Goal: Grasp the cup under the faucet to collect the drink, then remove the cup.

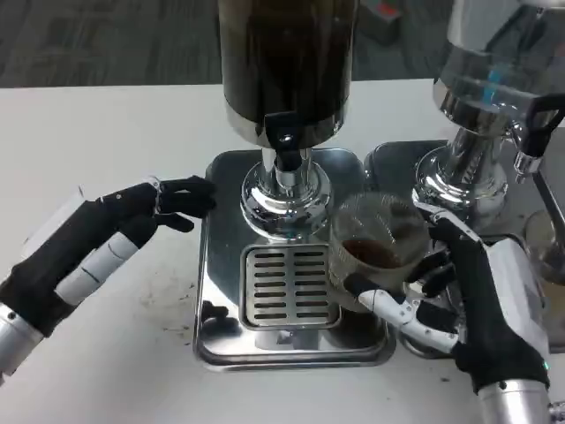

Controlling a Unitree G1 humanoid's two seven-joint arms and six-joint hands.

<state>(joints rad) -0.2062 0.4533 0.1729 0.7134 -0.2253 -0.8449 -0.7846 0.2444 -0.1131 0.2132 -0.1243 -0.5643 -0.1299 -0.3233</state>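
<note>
Right hand [477, 309] is gripping the cup [380, 243], some dark drink inside, at right-centre beside the faucet [284, 141]. Left hand [132, 221] is idling, fingers loosely apart. Probably removal step; next, carrying the cup away level.

Left hand [106, 243], at 9 o'clock: black covering over back and fingers, white segments along the fingers, black fingertips, silver forearm at the wrist. Right hand [481, 305], at 4 o'clock: white back plate, black palm, white thumb with black tip, white-and-black fingers, ribbed silver forearm.
</note>
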